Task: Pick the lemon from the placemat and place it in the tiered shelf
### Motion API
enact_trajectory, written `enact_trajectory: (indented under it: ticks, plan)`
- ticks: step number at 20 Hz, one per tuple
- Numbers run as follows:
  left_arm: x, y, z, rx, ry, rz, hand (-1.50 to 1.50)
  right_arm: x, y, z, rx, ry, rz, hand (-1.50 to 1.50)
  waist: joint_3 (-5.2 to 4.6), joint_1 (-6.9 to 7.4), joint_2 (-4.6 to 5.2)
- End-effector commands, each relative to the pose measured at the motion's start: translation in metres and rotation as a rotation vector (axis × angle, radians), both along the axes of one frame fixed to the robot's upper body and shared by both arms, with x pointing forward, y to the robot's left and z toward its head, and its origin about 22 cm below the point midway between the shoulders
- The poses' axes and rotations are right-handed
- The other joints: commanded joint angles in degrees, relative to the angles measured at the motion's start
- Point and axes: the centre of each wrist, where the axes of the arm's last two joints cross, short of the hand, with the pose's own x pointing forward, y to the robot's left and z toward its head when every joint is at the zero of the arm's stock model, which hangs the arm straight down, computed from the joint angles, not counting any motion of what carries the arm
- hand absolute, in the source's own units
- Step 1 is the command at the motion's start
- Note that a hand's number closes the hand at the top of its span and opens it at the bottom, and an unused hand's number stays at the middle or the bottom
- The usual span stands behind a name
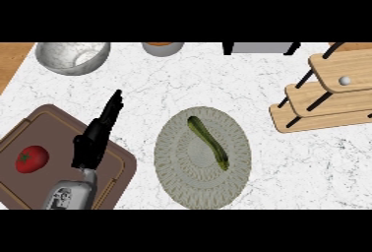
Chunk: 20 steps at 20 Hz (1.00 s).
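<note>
Hovering, left hand [98,135] apparently straight-fingered, holding nothing.

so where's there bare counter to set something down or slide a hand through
Bare counter lies between the round placemat and the tiered shelf, and between the bowl and the placemat. The left is crowded: cutting board, tomato, left hand.

One tomato [31,158], one courgette [208,142], two bowls [73,56].
</note>
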Motion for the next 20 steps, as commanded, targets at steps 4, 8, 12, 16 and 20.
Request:
enact_trajectory:
  ticks: [4,8,12,16,20]
  plan:
    - [-0.007,-0.004,-0.011,-0.001,-0.001,0.002,0.00,0.007,0.000,-0.018,0.071,0.010,-0.057,-1.50,0.14,0.01,0.11]
    - [0.000,0.007,-0.002,-0.005,0.000,0.000,0.00,-0.013,-0.001,-0.005,0.182,-0.033,0.011,-1.50,0.14,-0.31,0.03]
    - [0.007,0.026,-0.005,0.012,0.000,0.007,0.00,-0.024,-0.039,0.005,0.225,-0.039,0.071,-1.50,0.15,-0.39,0.12]
    - [0.004,0.012,0.020,0.009,0.002,0.003,0.00,-0.019,-0.022,0.027,0.253,-0.039,0.147,-1.50,0.15,-0.07,0.06]
    - [0.002,0.006,0.003,-0.005,0.011,-0.005,0.00,-0.037,-0.031,0.045,0.328,-0.121,0.125,-1.50,0.14,-0.32,0.04]
